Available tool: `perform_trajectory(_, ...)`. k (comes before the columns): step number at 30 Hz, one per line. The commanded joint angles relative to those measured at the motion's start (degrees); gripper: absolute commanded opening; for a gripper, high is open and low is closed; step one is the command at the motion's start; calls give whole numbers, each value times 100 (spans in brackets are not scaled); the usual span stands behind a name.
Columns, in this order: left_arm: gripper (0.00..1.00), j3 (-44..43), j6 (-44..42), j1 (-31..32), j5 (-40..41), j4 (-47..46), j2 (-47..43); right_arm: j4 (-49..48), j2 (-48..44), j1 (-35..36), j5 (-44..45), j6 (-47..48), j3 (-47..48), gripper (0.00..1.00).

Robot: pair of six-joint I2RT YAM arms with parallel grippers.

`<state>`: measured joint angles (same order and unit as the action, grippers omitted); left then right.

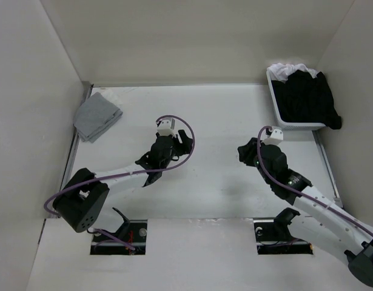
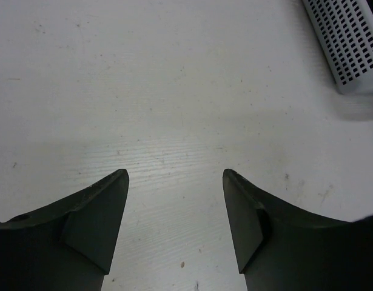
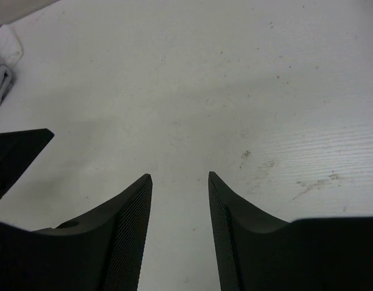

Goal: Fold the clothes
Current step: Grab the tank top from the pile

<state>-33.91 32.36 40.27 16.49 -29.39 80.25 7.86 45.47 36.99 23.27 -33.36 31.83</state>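
Observation:
The clothes, a black T-shirt (image 1: 307, 97), lie bunched in a white basket (image 1: 276, 100) at the back right, with one edge hanging over the basket's right rim. My left gripper (image 1: 184, 143) hovers over the bare middle of the table, far to the shirt's left. In the left wrist view this gripper (image 2: 175, 182) is open, with only tabletop between its fingers. My right gripper (image 1: 247, 153) sits in front of the basket and to its left, pointing left. In its wrist view the right gripper (image 3: 180, 179) is open and empty.
A white garment (image 1: 289, 70) lies at the back of the basket. A folded light grey cloth (image 1: 97, 115) rests at the back left near the wall. The basket's perforated corner (image 2: 350, 42) shows in the left wrist view. White walls enclose the table on three sides.

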Motion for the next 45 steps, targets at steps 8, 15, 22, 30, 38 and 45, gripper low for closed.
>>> perform_trajectory(8,62,-1,-151,117,65,-419,17,41,550,-758,-164,5,595,6)
perform_trajectory(15,19,69,-511,363,143,-700,-9,-478,1462,-2312,-217,287,1569,1)
perform_trajectory(22,35,95,-511,372,267,-744,43,-926,3606,-3764,-226,322,3011,36)
perform_trajectory(30,48,130,-459,389,205,-814,53,-576,5786,-4696,-393,559,4944,46)
perform_trajectory(38,50,183,-459,380,188,-929,43,-294,6816,-5075,-788,594,5798,46)
perform_trajectory(45,50,192,-450,363,161,-946,35,-249,7282,-5171,-1324,542,6124,36)
